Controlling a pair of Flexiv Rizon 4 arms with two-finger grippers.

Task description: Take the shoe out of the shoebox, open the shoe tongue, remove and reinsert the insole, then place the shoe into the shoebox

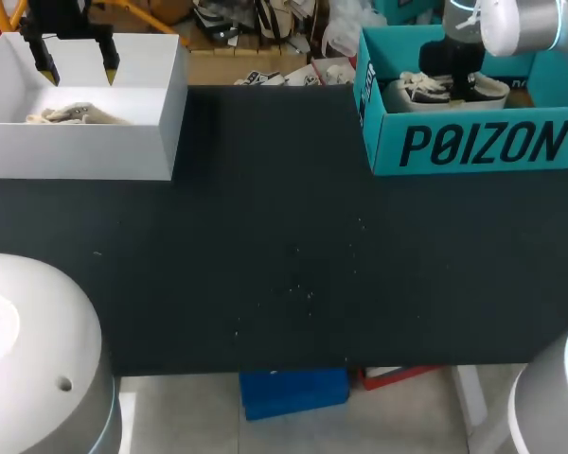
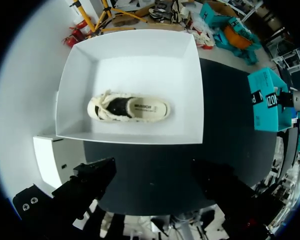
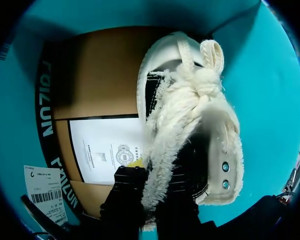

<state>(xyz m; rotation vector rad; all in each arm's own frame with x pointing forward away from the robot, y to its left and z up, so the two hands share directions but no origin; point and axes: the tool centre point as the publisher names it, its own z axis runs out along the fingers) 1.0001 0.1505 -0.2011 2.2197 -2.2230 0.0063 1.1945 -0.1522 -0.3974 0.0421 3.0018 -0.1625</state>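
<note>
Pinching the frayed collar of the shoe (image 3: 190,115), the right gripper (image 3: 149,197) appears to have its fingers drawn close on that soft edge, one inside and one outside, down in the teal shoebox (image 1: 473,144). I judge the hold risky: it grips only thin fabric at one side, so on lifting the shoe may swing, slip free, or catch a wall and drag the light box along. The box walls stand near the shoe's sides, so straight up looks the freest way out. The broad dark stretch of table (image 1: 284,246) between the boxes gives room beyond. The left gripper (image 1: 78,69) hovers, fingers spread and holding nothing, above the white box (image 1: 76,156), where a second shoe (image 2: 129,107) lies.
</note>
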